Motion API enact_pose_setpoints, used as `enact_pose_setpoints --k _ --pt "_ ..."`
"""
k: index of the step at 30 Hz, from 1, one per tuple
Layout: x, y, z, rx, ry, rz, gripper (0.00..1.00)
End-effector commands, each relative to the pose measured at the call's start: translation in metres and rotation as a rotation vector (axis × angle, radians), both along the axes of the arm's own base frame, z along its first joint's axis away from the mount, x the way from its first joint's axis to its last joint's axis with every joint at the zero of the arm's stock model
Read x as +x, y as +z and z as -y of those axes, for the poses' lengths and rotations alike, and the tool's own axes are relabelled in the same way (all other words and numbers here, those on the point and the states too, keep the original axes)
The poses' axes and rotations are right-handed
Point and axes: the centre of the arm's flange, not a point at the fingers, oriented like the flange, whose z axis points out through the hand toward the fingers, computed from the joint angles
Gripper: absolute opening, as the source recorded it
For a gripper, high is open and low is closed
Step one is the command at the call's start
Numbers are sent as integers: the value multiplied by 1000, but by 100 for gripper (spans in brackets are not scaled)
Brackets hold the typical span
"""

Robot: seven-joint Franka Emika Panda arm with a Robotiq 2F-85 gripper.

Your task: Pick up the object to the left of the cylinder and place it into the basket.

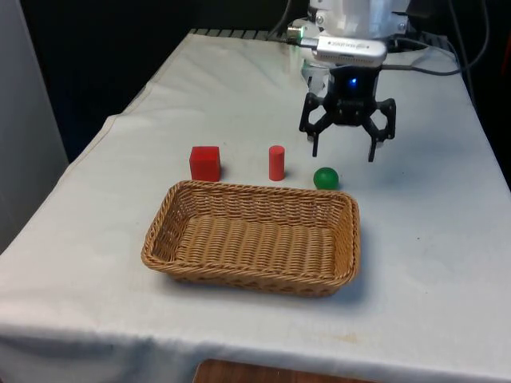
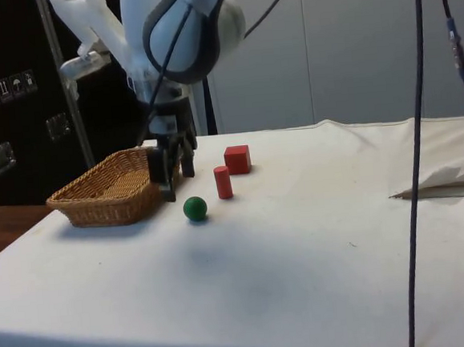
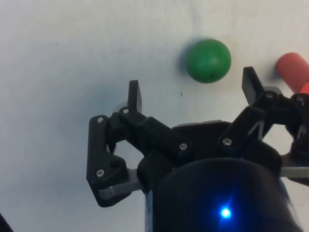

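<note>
Hovering above the green ball (image 1: 325,178), the tool (image 1: 343,152) gapes wide, holding nothing; no writing readable.

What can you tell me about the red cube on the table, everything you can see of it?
The small red cube looks like solid, matte-painted wood or plastic, with flat faces and crisp edges. It sits flat and upright on the white cloth, beyond the woven wicker basket's far rim, at the front view's left of the red cylinder. Nothing touches it; the open black tool hangs well away, near the green ball.
</note>
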Motion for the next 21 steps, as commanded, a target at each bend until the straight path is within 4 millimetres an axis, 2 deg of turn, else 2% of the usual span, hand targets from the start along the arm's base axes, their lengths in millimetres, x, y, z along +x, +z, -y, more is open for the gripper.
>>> enact_pose_setpoints --k 1,14,21 --pt "0 -2 0 14 4 3 100" --pt "-2 -21 13 9 9 -30 100" --pt "-2 -35 11 17 12 -32 100"
